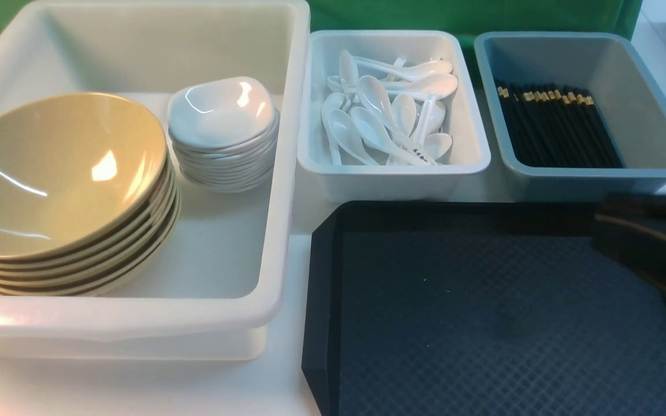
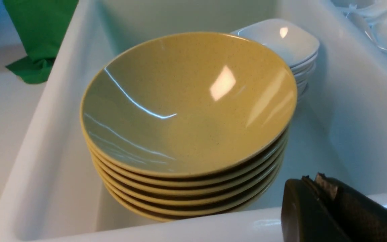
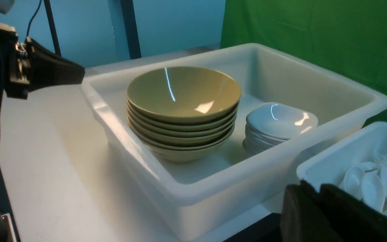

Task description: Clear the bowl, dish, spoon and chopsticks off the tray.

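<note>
Showing the bowl gleaming pale olive-yellow, topping its stack in the white bin, sitting near the left gripper, hanging empty, fingers pressed together.

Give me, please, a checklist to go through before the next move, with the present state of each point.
1. Nothing remains on the tray: ok for the part in view; the arm hides its right side.
2. The top bowl is nested on its stack in the large white bin: ok.
3. The top dish sits on its stack beside the bowls: ok.
4. The spoons are inside the small white bin: ok.
5. The chopsticks are inside the blue-grey bin: ok.
6. The left claw is shut with nothing in it: ok. The right claw is free: cannot tell.
</note>
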Controlling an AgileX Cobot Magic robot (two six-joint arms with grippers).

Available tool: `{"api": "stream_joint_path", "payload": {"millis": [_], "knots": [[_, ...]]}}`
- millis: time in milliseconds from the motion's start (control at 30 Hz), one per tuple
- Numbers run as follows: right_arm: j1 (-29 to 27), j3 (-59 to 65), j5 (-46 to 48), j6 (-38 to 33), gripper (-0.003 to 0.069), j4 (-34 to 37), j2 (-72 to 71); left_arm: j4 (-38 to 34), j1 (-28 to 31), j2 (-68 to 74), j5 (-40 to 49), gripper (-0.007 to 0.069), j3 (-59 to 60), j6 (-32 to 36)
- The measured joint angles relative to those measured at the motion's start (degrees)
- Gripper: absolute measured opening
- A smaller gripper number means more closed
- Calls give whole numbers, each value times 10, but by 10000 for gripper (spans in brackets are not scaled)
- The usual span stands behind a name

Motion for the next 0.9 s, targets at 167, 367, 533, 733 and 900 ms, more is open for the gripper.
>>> {"api": "stream_joint_path", "payload": {"millis": [167,367,533,733,900], "knots": [[0,25,0,0,106,2,-20,0,0,-1,5,-10,5,0],[0,30,16,1,114,2,-20,0,0,-1,6,-10,5,0],[0,32,17,1,117,2,-20,0,0,-1,6,-10,5,1],[0,33,17,1,122,2,-20,0,0,-1,6,-11,5,1],[0,69,-43,3,82,-23,-27,0,0,-1,6,-11,5,1]]}}
